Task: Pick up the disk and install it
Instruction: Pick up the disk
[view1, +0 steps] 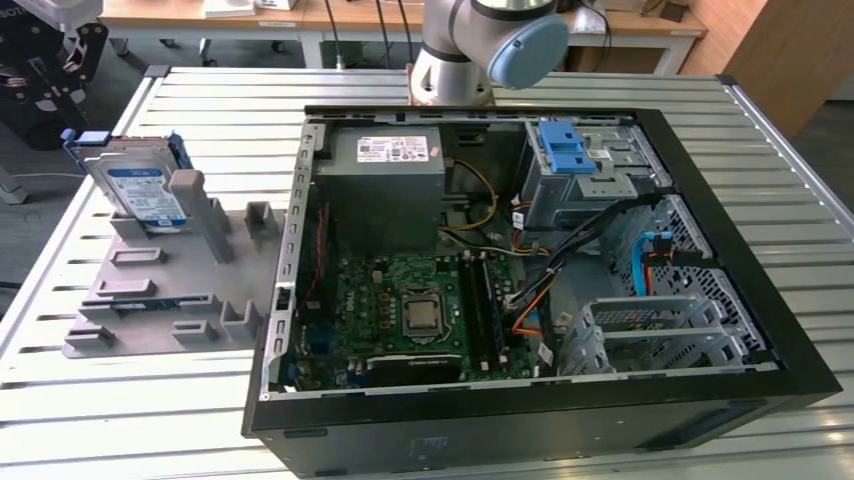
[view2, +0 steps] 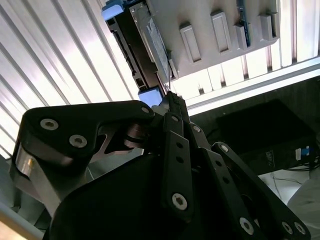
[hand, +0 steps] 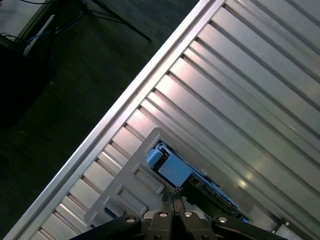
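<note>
- Ribbed metal table (view1: 787, 200) holds one open computer case (view1: 534, 430) and one grey holder (view1: 147, 290).
- One disk (view1: 140, 185) stands on its edge in the holder, at the exterior view's left. Its label faces the camera and its top edge runs left to right.
- One gripper (hand: 174, 192) is above the disk, fingers pressed together, holding nothing.

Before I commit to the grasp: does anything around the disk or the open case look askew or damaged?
Nothing stands out. The silver hard drive in its blue carrier bracket stands on edge in the grey plastic holder, seated in its slot. The open black computer case shows no visible damage.
</note>
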